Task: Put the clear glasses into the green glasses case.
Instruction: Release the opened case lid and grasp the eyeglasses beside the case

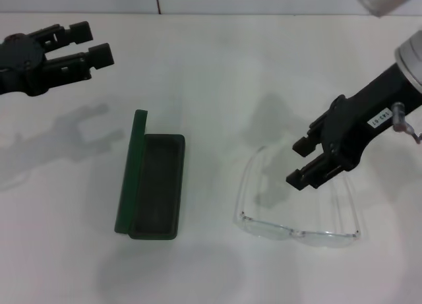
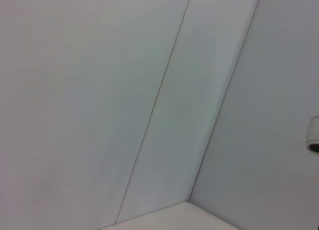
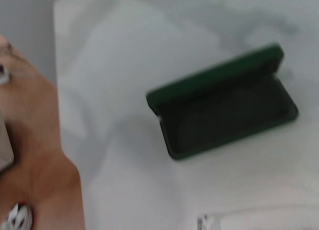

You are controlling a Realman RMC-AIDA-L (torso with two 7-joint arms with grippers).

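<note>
The green glasses case (image 1: 153, 188) lies open on the white table (image 1: 217, 86), with its lid standing up along the side nearer the robot's left, so the dark inside faces up and is ready to take something. The clear glasses (image 1: 300, 233) lie on the table to the right of the case, well apart from it, with their thin arms unfolded and pointing away from the robot. They are not in the case yet, so the job looks like it is just starting. The right pincer (image 1: 304, 162) hangs over the glasses, above the space between their two arms, and its fingers are apart — it looks set to come down and take hold, but it touches nothing now. Because the glasses are see-through and thin, they may be hard to grab well. The left pincer (image 1: 86, 45) waits far off at the back left of the table, fingers apart and holding nothing — it seems to be resting. A small white label (image 1: 380, 117) sits on the right arm, but its print cannot be read. I see no writing on the case.
</note>
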